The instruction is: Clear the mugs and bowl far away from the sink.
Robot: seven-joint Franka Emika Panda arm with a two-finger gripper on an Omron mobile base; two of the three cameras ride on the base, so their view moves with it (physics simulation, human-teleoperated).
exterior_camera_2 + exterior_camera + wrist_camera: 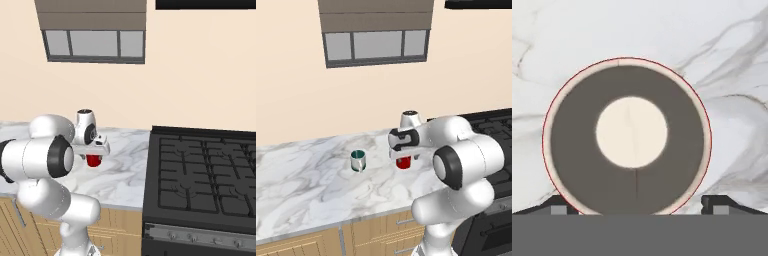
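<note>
A small red mug [403,163] [93,160] stands upright on the marble counter [306,185]. My gripper [404,157] [94,153] points straight down over it. In the hand view I look into the mug [627,132]: red outside, cream rim, dark inner wall, pale bottom. My gripper [639,209] is open there, with one fingertip at each side of the mug's near edge. A second mug [358,160], teal with a shiny metal look, stands on the counter to the left of the red one. The bowl and the sink are out of view.
A black stove [200,170] with grates adjoins the counter on the right. Wooden cabinet fronts [371,235] run below the counter's front edge. A window [376,45] sits in the wall behind. The counter stretches on to the left of the teal mug.
</note>
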